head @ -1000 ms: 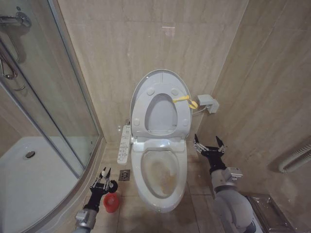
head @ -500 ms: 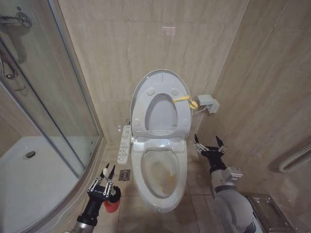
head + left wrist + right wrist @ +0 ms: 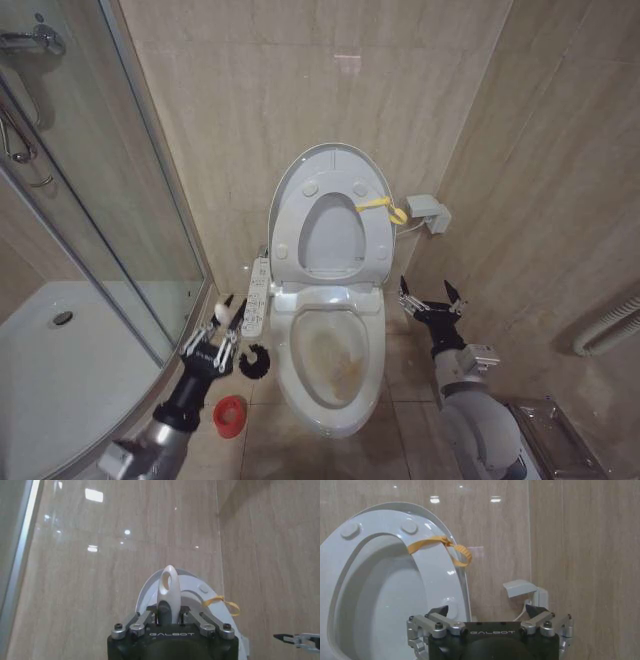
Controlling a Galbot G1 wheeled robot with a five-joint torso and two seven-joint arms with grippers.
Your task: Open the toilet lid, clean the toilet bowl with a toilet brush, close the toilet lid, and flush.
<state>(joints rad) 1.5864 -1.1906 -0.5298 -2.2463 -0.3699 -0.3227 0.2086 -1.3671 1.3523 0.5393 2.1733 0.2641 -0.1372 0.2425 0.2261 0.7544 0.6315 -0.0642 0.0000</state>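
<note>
So far only the opening step looks finished: the toilet lid (image 3: pixel 331 172) stands upright against the wall, with the seat (image 3: pixel 333 238) raised against it and a yellow strap (image 3: pixel 378 207) looped on the seat's right edge. The toilet bowl (image 3: pixel 332 352) lies exposed below, yellowish-brown stains across its inner surface, so the scrubbing appears not yet begun.

The left claw (image 3: pixel 222 336) is clamped on the white handle of the toilet brush (image 3: pixel 254 363), holding it above the floor just left of the bowl; the dark bristle head hangs beside the bowl's rim, not over it. In the left wrist view the handle's looped end (image 3: pixel 167 588) rises between the fingers. The red cup holder (image 3: pixel 230 415) sits on the floor tiles, near the left arm and apart from the brush.

The right claw (image 3: pixel 431 296) hovers to the right of the bowl, fingers spread and gripping nothing.

By my reading, scrubbing the bowl, lowering the lid and flushing all remain.
</note>
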